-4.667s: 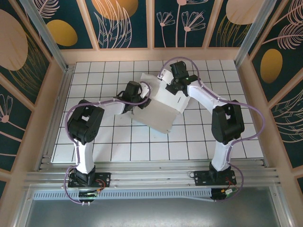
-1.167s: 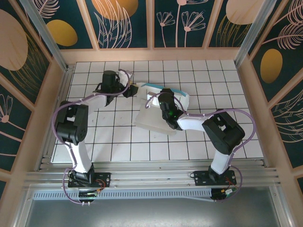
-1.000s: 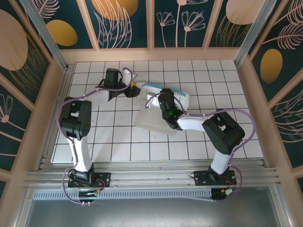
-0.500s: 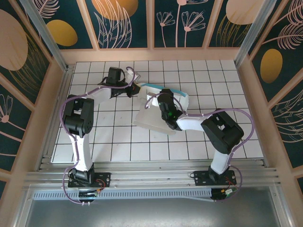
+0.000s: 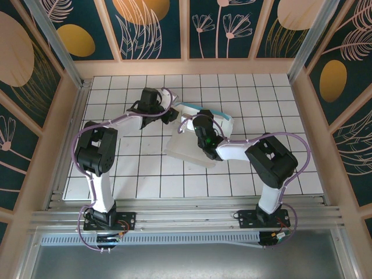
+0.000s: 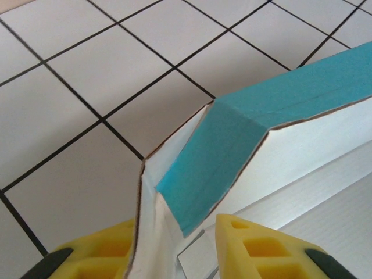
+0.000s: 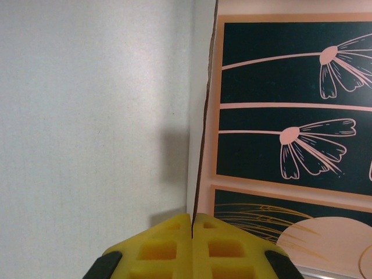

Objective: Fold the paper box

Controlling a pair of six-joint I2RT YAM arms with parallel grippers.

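The paper box (image 5: 187,148) lies mid-table, pale whitish-grey with a turquoise strip along its far edge. My right gripper (image 5: 196,123) is on top of it; in the right wrist view my gripper (image 7: 192,216) is shut on the thin edge of a raised pale panel (image 7: 93,116). My left gripper (image 5: 170,115) is at the box's far left corner. In the left wrist view my gripper (image 6: 174,222) stands open, its yellow fingers (image 6: 244,232) either side of a white corner flap (image 6: 152,197) below the turquoise fold (image 6: 273,99).
The white tiled floor (image 5: 116,168) is ringed by wooden walls with dark floral panels (image 5: 154,26). An aluminium rail (image 5: 186,218) runs along the near edge by the arm bases. Bare tiles lie to the left and right of the box.
Over the last second my left gripper has edged slightly right at the box's far left corner. The right gripper and the box have stayed put.
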